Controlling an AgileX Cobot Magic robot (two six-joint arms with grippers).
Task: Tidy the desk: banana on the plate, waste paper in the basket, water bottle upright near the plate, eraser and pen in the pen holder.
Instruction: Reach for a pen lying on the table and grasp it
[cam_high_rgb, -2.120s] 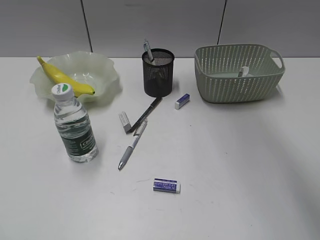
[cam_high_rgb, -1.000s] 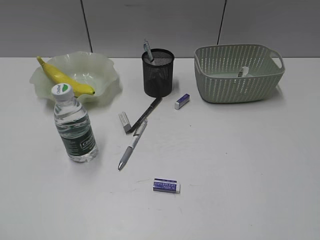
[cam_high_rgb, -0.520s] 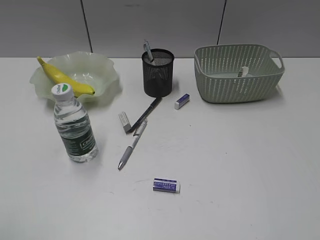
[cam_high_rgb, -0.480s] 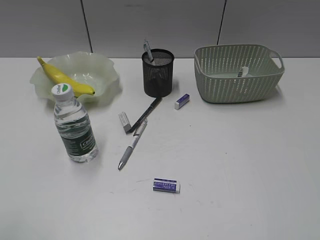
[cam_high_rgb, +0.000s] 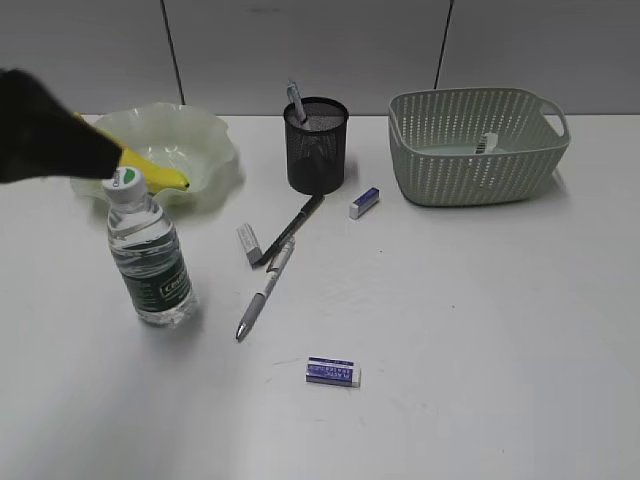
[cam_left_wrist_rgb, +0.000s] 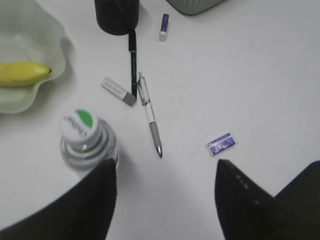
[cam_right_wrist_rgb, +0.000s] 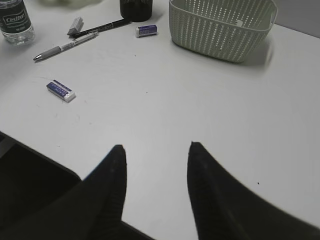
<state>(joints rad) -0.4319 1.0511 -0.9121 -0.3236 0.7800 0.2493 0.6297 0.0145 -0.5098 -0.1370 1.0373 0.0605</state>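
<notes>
The banana lies in the pale green plate, and the water bottle stands upright in front of it. The black mesh pen holder has one pen in it. A black pen and a white pen lie on the table, with erasers beside them, near the holder and nearer the front. A small white scrap sits in the basket. My left gripper hangs open above the table beside the bottle cap. My right gripper is open over bare table.
My left arm shows in the exterior view as a dark blur across the plate's left side, hiding part of the banana. A grey wall runs behind the table. In the right wrist view the table's near edge lies close to my right gripper.
My left arm has swung into the exterior view from the left, over the plate's left side. Nothing on the table has moved.
</notes>
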